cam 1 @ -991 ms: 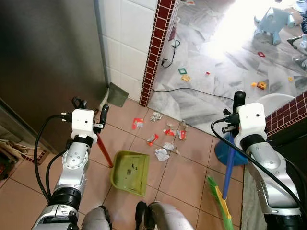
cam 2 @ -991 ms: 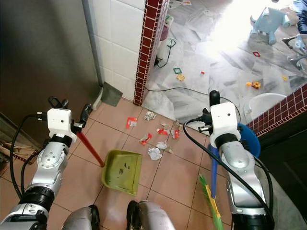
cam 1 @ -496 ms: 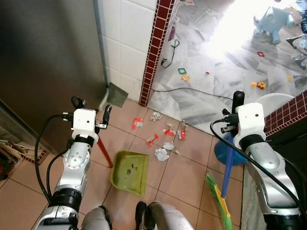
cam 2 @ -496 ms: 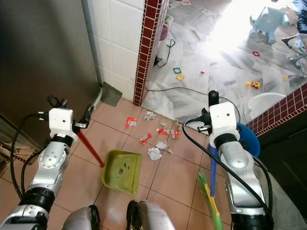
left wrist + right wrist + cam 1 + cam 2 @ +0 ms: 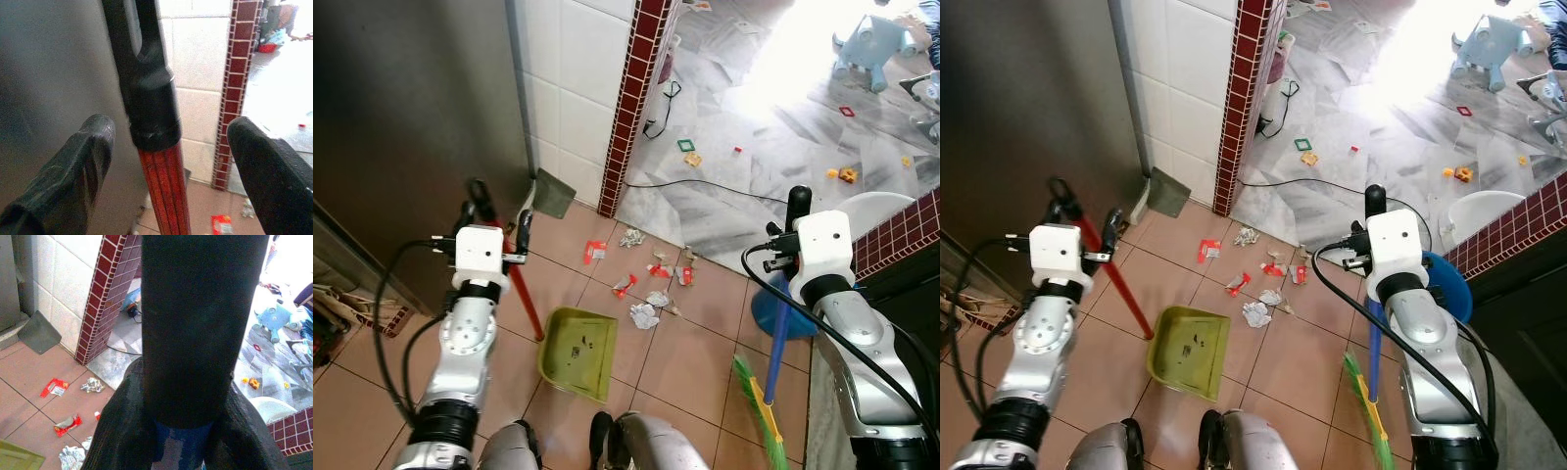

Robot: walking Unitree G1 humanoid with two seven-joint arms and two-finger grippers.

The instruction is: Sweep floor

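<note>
Broom (image 5: 778, 328) clamped in right end effector (image 5: 195, 396); left end effector (image 5: 171, 161) spread around dustpan handle (image 5: 164, 191).

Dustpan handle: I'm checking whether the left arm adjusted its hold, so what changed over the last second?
The left claw shifted along the red dustpan handle, so the handle's black grip now sticks up between its fingers, which stand open around it. The green dustpan, the scraps on the tiles and the right claw, shut on the blue broom handle, stayed put.
</note>
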